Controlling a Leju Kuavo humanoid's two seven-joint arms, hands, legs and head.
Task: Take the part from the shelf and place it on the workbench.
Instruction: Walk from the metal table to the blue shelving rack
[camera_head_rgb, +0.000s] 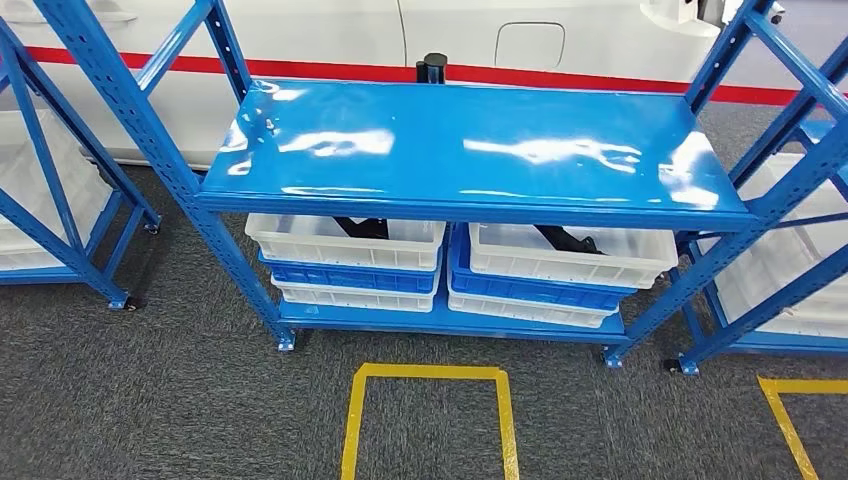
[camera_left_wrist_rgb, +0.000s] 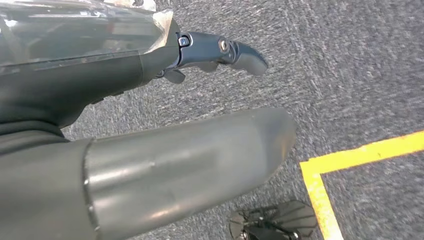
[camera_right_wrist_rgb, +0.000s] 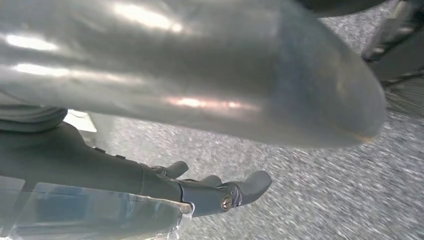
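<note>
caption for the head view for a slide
Blue shelf with a bare top; white bins holding dark parts beneath; yellow floor marking in front.

Shelf (camera_head_rgb: 470, 150): glossy blue painted metal. Crates (camera_head_rgb: 345, 243): white/blue plastic. Floor (camera_head_rgb: 150, 400): rough grey carpet.

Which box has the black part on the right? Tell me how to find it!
Find the blue shelf in the middle. Under its shiny top, two stacks of bins sit on the bottom level. Pick the top white bin of the right stack; a black part lies inside, and a blue bin sits right beneath.
</note>
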